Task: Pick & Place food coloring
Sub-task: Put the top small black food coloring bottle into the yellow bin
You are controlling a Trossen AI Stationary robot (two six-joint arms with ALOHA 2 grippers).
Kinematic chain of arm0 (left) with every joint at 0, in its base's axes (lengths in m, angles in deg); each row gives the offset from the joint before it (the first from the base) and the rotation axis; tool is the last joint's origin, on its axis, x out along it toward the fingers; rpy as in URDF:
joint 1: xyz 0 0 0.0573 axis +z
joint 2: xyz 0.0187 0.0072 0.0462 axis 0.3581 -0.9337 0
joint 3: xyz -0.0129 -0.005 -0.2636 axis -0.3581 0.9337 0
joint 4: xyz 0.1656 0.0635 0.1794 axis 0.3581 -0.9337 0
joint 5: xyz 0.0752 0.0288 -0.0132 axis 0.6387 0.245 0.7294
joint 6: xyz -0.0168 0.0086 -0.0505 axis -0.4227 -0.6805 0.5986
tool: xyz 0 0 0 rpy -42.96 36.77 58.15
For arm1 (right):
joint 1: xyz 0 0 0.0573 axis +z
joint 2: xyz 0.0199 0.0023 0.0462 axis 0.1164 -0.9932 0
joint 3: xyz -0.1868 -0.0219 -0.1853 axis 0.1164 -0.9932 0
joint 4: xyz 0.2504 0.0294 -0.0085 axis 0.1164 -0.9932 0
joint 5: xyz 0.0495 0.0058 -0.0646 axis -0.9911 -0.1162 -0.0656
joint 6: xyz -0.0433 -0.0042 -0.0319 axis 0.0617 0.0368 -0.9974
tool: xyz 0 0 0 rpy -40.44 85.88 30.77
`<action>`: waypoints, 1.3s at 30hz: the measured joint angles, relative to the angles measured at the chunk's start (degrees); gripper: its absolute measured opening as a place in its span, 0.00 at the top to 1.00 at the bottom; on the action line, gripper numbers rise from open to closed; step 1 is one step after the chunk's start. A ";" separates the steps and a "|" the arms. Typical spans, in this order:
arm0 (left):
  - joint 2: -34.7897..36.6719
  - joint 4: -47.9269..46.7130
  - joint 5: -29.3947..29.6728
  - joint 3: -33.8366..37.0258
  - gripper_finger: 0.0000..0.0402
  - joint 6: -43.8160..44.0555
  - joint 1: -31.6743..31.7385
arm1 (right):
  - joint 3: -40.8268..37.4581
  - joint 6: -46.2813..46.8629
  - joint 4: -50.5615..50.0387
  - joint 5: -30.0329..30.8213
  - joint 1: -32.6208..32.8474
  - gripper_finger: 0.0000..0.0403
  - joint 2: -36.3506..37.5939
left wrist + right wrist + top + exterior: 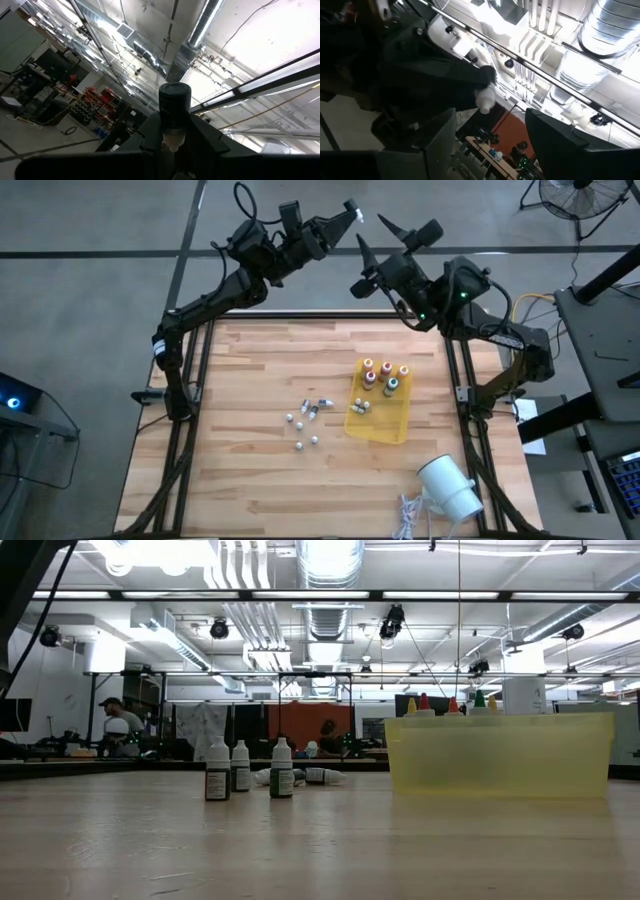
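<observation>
Both arms raised; left claw [352, 213] clamped, right claw [392, 238] spread.

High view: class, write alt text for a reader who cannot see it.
Both arms are raised beyond the table's far edge, the left gripper clamped on a small bottle, the right gripper open beside it. On the wooden table, a yellow tray holds coloured-top bottles; small vials lie scattered to its left.

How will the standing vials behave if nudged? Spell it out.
The standing vials are tall over narrow bases, so a nudge would probably tip them. The vials lying flat look cylindrical, so tipped ones may roll on the wooden table. The left pincer grips one vial aloft, hinting they are light.
</observation>
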 joint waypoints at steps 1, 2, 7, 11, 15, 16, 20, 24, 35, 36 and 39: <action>0.00 -0.02 0.02 0.00 0.88 0.03 0.00 | -0.02 -0.09 -0.04 0.00 0.02 0.43 -0.06; 0.00 -0.08 0.00 0.00 0.88 0.15 0.00 | -0.08 -0.15 -0.04 -0.17 0.02 0.43 -0.09; 0.02 -0.01 -0.20 0.00 0.88 1.12 0.00 | -0.24 0.11 -0.01 -1.13 -0.66 0.43 -0.16; 0.02 -0.05 -0.33 0.00 0.88 2.04 -0.03 | -0.28 0.09 0.02 -1.29 -1.13 0.43 -0.20; 0.02 -0.05 -0.33 0.00 0.88 2.17 -0.07 | -0.28 0.15 0.23 -1.35 -1.30 0.43 -0.20; 0.02 -0.06 -0.33 0.00 0.88 2.42 -0.07 | -0.28 0.27 0.40 -1.52 -1.31 0.44 -0.22; 0.03 0.00 -0.33 0.18 0.88 2.99 -0.17 | -0.31 0.33 0.59 -2.12 -1.59 0.44 -0.22; 0.07 0.31 -0.31 1.18 0.88 4.21 -0.31 | -0.33 0.49 0.57 -3.62 -1.89 0.44 -0.22; 0.07 3.60 -0.31 3.45 0.88 6.39 -0.31 | -0.44 0.48 -0.19 -3.77 -2.21 0.44 -0.22; 0.07 3.59 -0.34 3.48 0.88 6.44 -0.31 | -0.44 0.48 -0.37 -3.73 -2.21 0.44 -0.22; 0.07 3.63 -0.65 3.50 0.88 6.55 -0.31 | -0.46 0.48 -0.55 -3.65 -2.21 0.44 -0.22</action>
